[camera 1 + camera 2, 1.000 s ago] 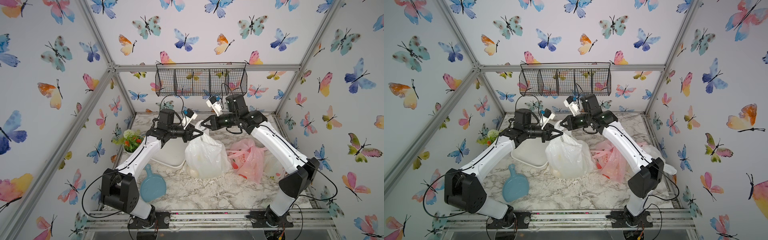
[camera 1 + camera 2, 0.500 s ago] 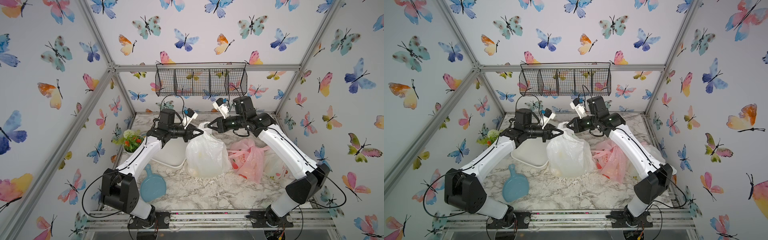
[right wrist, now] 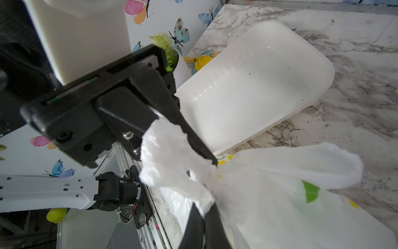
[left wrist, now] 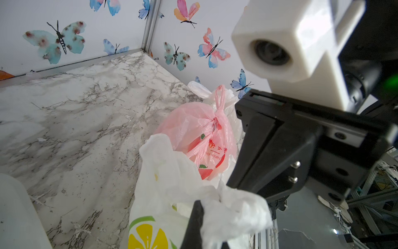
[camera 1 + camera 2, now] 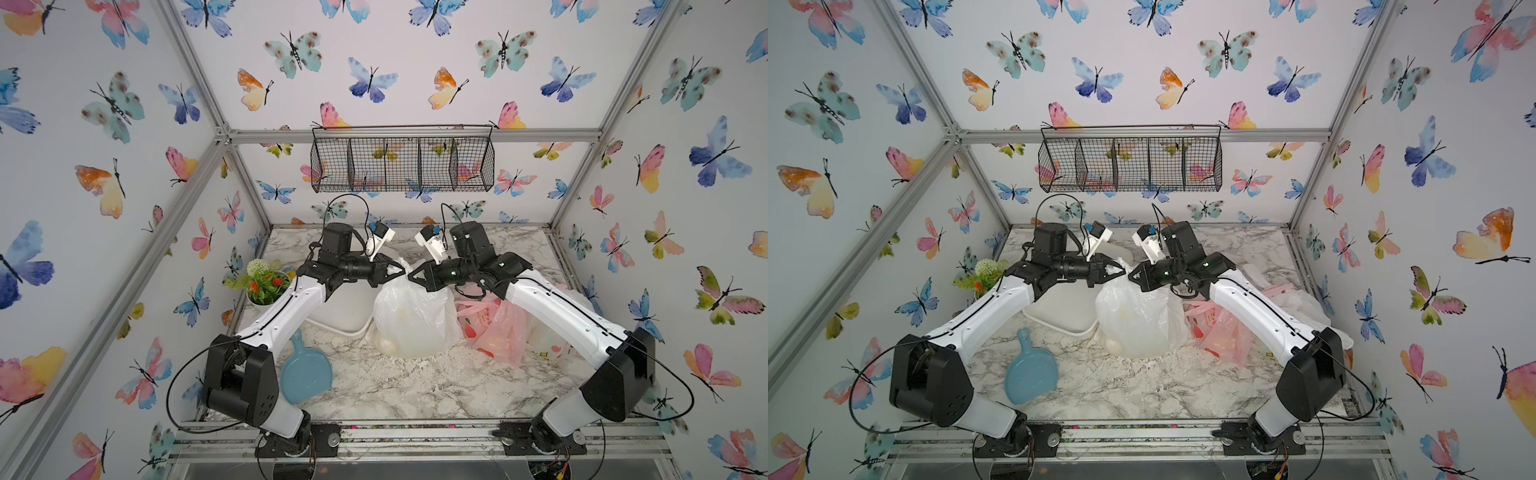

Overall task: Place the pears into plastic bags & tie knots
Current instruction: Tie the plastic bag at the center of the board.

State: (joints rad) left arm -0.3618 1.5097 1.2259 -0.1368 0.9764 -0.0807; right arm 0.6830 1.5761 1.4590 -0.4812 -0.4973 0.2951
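Across the marble bench point(image 5: 415, 386), the biggest thing is the white tray point(image 5: 345, 309), lying empty at the back on my left side. Just beside it the lemon bag point(image 5: 411, 320) stands full and upright at the middle, with pale rounded shapes low in its wall that I take for pears point(image 5: 384, 345). Next to it, on my right side, slumps the pink bag point(image 5: 494, 328), its handles already twisted into a knot point(image 4: 216, 120). A third pale bag point(image 5: 548, 345) lies half hidden behind my right arm. Above the lemon bag my left pincer point(image 5: 400, 272) and right pincer point(image 5: 412, 277) meet almost tip to tip. Each is clamped on a crumpled white handle of that bag, so I judge the tie under way, not finished. What worries me is the thin film: a hard pull apart could tear a handle or slide it out of my grip, since only a small bunch of plastic sits in each pincer. With the tips this close, a crossing move could knock one pincer against the other, and a sideways tug could tip the bag and roll the fruit out. Smallest comes the print: a yellow lemon slice point(image 4: 147, 237) on the white bag, and on the pink one red characters I cannot read, above red letters point(image 4: 215, 154) showing only "…OY YOUR L…".
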